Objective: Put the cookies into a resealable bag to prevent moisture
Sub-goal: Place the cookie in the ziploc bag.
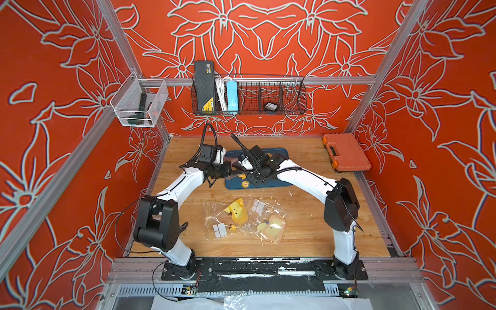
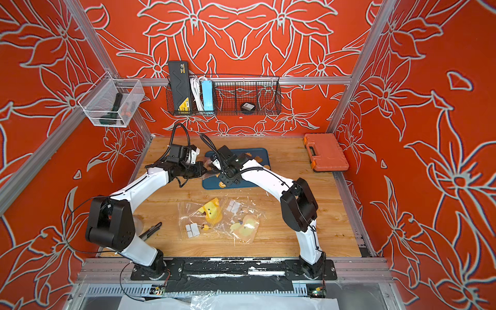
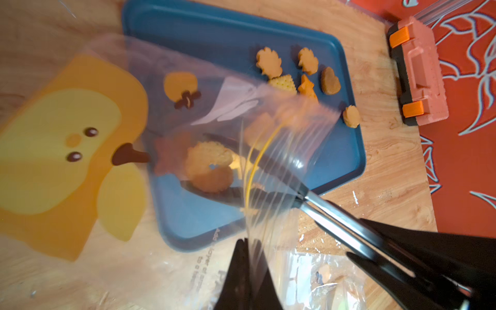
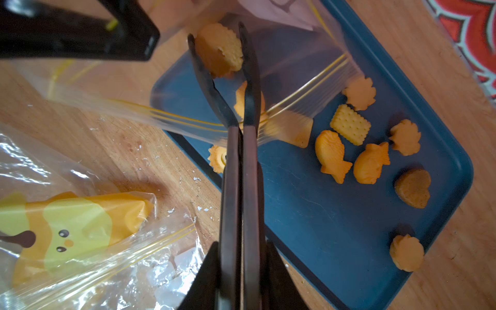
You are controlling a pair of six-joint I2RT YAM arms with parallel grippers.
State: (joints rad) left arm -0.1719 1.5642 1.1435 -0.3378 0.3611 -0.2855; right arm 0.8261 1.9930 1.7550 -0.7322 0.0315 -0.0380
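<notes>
One crumbly-looking cookie (image 4: 218,51) sits in tongs (image 4: 236,174) my right pincer (image 4: 243,268) squeezes; my left pincer (image 3: 248,268) pinches the floppy bag (image 3: 107,107) by its rim.

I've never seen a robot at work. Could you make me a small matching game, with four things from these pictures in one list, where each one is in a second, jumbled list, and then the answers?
Things
1. round scalloped cookie
2. brown heart cookie
3. resealable bag
4. orange tool case

Places
A. lying on the blue tray
B. pinched at its edge by the left pincer
C. in the far right corner of the table
D. gripped in the tongs that the right pincer holds

Pairs: 1-D, 2-A, 3-B, 4-C
</notes>
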